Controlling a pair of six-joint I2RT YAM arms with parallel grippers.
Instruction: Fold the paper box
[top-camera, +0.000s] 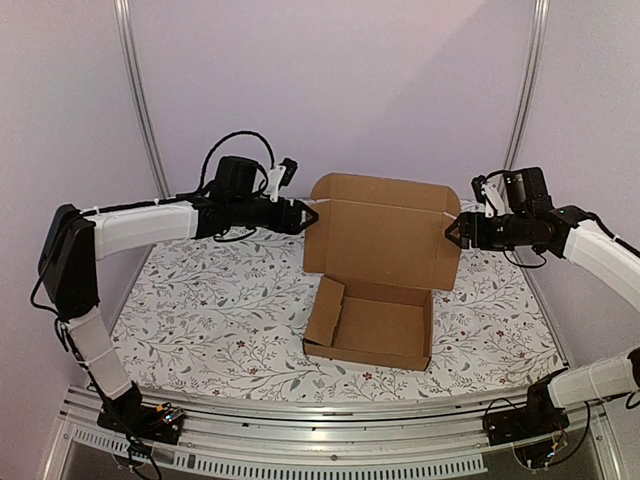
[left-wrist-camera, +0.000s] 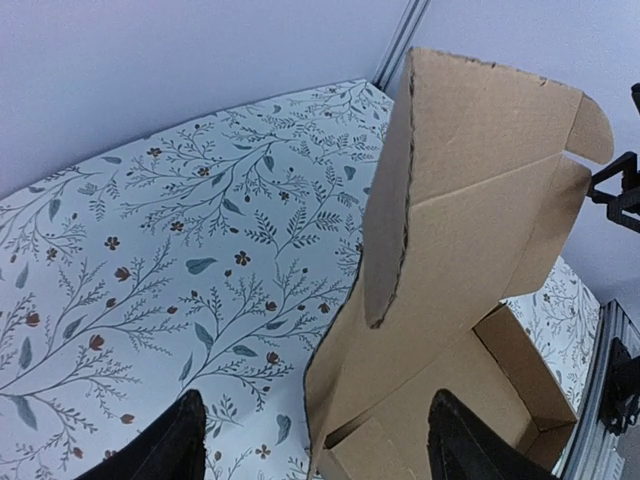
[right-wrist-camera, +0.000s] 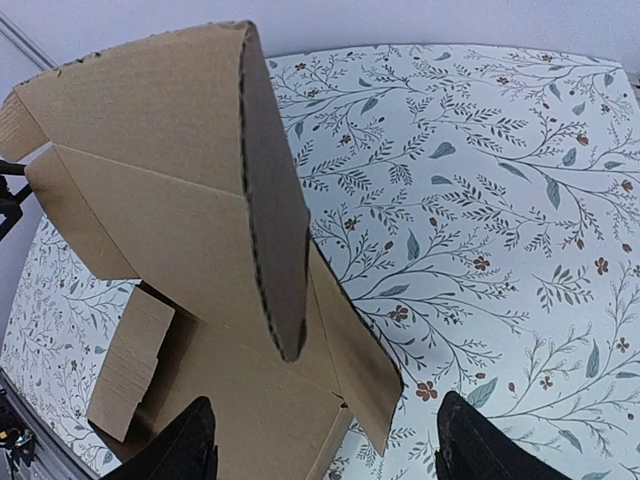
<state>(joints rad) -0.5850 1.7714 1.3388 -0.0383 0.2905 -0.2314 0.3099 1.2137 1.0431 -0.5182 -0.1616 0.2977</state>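
The left end effector (top-camera: 309, 214) has its two black fingers (left-wrist-camera: 185, 442) spread wide apart and clamps nothing. In the top view its tips sit just beside the upper left corner of the upright lid (top-camera: 380, 240), at about 9 o'clock from it; whether they touch the cardboard cannot be told. The right end effector (top-camera: 452, 232) is likewise spread, its dark fingers (right-wrist-camera: 482, 442) well apart with nothing between them. It points in at the lid's right edge from 3 o'clock, close beside the small rounded side flap (top-camera: 447, 222).

Between the two stands the plain brown corrugated cardboard box (top-camera: 372, 300), partly formed. Its shallow open tray (top-camera: 385, 325) lies flat on the table, and the lid rises upright from the tray's far wall at 12 o'clock, with a crease running across it near the top. The tray's left side wall (top-camera: 326, 315) leans inward, and both wrist views show the lid's side flaps bent forward.

The box rests near the middle of the table (top-camera: 200, 300), a little toward 3 o'clock, on a white cloth printed with grey-green leaves and small red flowers. White-sleeved arms (top-camera: 140, 228) reach in from 9 and 3 o'clock, and a silver metal rail (top-camera: 320, 425) runs along the edge at 6 o'clock.
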